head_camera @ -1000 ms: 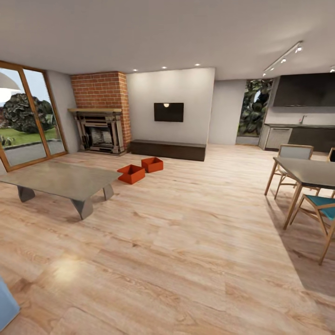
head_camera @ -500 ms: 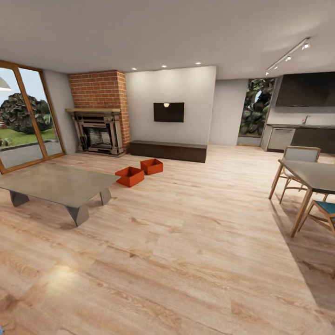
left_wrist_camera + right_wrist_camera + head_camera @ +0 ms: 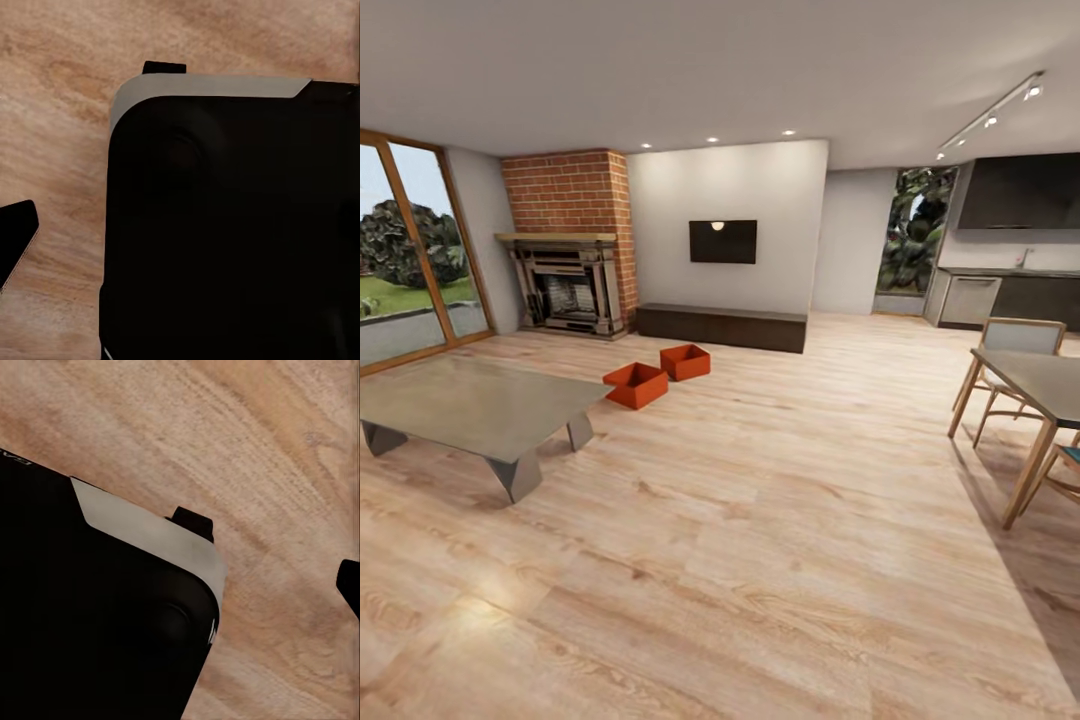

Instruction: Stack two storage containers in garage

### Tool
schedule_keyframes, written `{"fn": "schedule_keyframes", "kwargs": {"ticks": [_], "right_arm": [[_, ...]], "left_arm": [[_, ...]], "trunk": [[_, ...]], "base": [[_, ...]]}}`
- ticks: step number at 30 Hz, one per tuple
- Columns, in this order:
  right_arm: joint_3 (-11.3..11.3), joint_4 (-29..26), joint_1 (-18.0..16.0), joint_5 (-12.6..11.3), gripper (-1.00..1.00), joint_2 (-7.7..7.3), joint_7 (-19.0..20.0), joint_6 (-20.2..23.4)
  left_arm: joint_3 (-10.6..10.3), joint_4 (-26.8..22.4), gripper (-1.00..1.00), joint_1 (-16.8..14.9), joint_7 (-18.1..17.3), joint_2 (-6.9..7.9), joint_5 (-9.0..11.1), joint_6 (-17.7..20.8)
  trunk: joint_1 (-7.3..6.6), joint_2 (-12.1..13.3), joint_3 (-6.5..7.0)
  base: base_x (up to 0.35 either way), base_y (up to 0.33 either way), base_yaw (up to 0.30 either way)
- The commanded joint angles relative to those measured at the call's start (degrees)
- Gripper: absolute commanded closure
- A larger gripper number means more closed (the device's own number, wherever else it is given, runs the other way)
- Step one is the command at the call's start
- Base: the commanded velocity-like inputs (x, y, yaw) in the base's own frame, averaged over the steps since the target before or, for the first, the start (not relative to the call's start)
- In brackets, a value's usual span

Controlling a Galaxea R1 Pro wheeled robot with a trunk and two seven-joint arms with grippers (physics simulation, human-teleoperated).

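Claws: my wrist cameras look down past a dark rounded body (image 3: 225, 225) with a pale grey edge, wood planks beneath; a dark tip (image 3: 16, 236) pokes in at the edge of the left wrist view and another (image 3: 349, 583) in the right wrist view, but I cannot tell whether either claw is spread or closed, and nothing orange shows near them.
Room: I face the living room, its light wood-plank floor (image 3: 780, 540) running from me to the far wall.
Change: the whole head view has shifted since a second ago, so my camera moved; the blue corner at the lower left edge is gone, the dining table sits further toward the right edge, and the bins appear a little lower and further left.
Far wall: red-brick fireplace (image 3: 568, 245), dark wall screen (image 3: 723, 241) and a long dark low cabinet (image 3: 722, 327) under it.
Glass doors: wood-framed (image 3: 405, 250), on the left.
Low table: grey coffee table (image 3: 470, 405) stands left of my straight line to the bins, its near corner close to them.
Dining table: with chairs (image 3: 1025, 385), well off to the right.
Storage containers: two orange-red bins on the planks before the cabinet, the nearer one (image 3: 636, 385) just beside the farther one (image 3: 686, 361), both upright and open-topped, well apart from me.
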Motion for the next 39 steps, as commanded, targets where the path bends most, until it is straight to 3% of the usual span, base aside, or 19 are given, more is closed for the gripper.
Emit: {"fn": "schedule_keyframes", "kwargs": {"ticks": [1, 14, 24, 39], "right_arm": [[0.5, 0.2, -0.1, -0.5, -1.00, 0.03, 0.0, -0.3], [0.5, 0.2, -0.1, -0.5, -1.00, 0.03, 0.0, -0.3], [0.5, 0.2, -0.1, -0.5, -1.00, 0.04, 0.0, -0.3], [0.5, 0.2, -0.1, -0.5, -1.00, 0.03, 0.0, -0.4]], "left_arm": [[0.0, 0.0, -1.00, 0.0, 0.0, -0.02, 0.5, -0.1], [0.0, 0.0, -1.00, 0.0, 0.0, -0.09, 0.5, -0.1], [0.0, 0.0, -1.00, 0.0, 0.0, -0.09, 0.5, -0.1], [0.0, 0.0, -1.00, 0.0, 0.0, -0.07, 0.5, -0.1]], "trunk": [[0.03, 0.0, -0.05], [0.03, 0.0, -0.05], [0.03, 0.0, -0.05], [0.03, 0.0, -0.05]], "base": [[0.322, 0.000, 0.000], [0.322, 0.000, -0.001], [0.322, 0.000, -0.192], [0.322, 0.000, -0.016]]}}
